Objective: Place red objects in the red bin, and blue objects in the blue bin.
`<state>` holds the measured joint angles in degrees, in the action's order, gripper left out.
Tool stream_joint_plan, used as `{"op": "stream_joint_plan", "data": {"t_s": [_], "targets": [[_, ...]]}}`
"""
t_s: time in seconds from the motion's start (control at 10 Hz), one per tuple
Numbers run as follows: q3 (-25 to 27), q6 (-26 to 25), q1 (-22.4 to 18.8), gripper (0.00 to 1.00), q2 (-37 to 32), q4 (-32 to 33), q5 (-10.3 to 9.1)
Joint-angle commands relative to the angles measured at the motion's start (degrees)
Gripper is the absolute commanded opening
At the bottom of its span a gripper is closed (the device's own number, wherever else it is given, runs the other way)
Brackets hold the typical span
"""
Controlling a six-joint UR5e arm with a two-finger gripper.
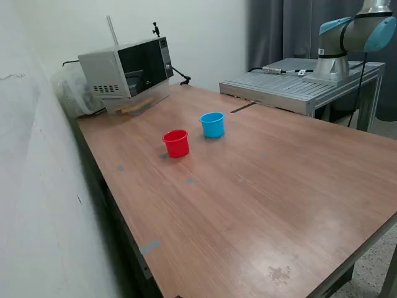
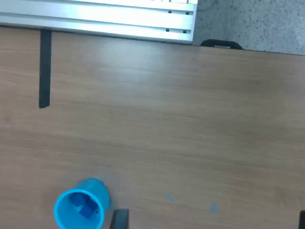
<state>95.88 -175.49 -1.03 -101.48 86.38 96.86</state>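
Observation:
The red cup (image 1: 176, 143) and the light blue cup (image 1: 212, 124) stand upright, side by side, on the wooden table (image 1: 260, 186). In the wrist view the light blue cup (image 2: 80, 209) is seen from above, with a dark blue cube (image 2: 86, 205) inside it. No red cubes show, and what the red cup holds cannot be seen. Only the dark tips of my gripper (image 2: 210, 222) show at the wrist picture's edge. They are wide apart with nothing between them, high above the table and beside the blue cup. Only the arm's base (image 1: 347, 37) shows in the exterior view.
A microwave (image 1: 127, 68) stands at the table's far end by the wall. The arm is mounted on a metal plate (image 1: 291, 84), which also shows in the wrist view (image 2: 95, 19). A black tape strip (image 2: 44, 69) and small blue marks (image 2: 169, 197) lie on the wood.

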Motion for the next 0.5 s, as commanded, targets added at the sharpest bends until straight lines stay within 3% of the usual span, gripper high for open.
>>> {"op": "stream_joint_plan", "data": {"t_s": [0.0,0.4], "targets": [[0.27,0.41,0.32,1.00,-0.12,0.02,-0.01],[0.27,0.41,0.68,1.00,-0.12,0.02,-0.01]]}}
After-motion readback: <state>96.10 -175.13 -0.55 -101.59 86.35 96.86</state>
